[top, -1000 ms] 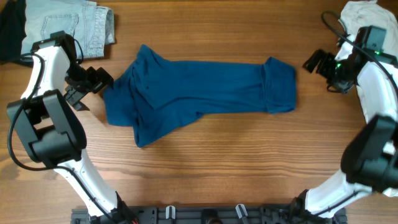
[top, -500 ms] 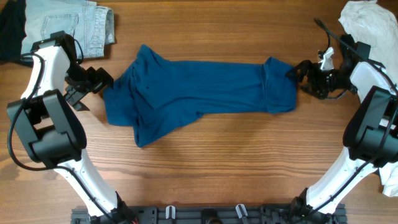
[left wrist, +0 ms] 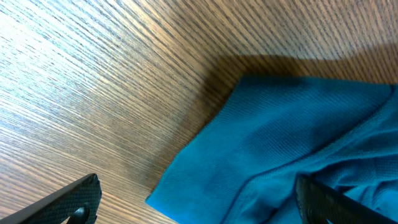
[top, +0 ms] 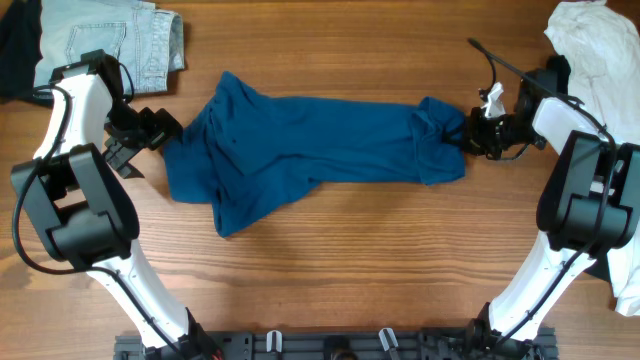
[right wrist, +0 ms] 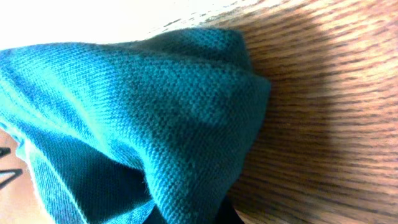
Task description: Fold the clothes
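The clothes (top: 310,145), a deep-blue top, lie spread lengthwise across the middle of the wooden table. My left gripper (top: 160,135) stands open at the top's left edge. In the left wrist view its two dark fingers (left wrist: 68,199) straddle a corner of the blue cloth (left wrist: 292,143), one over bare wood and one over the cloth. My right gripper (top: 462,137) is shut on the top's right edge, which is bunched there. Blue knit (right wrist: 155,99) fills the right wrist view, pinched at the bottom where the right gripper (right wrist: 186,218) meets it.
A pale blue denim piece (top: 110,40) lies at the back left, with a dark item (top: 15,50) beside it at the edge. A white garment (top: 590,50) is heaped at the back right. Bare wood lies in front of the top.
My right gripper has moved left to the top's right edge and shut on it; that edge has bunched up and shifted slightly left. The left arm has not moved.
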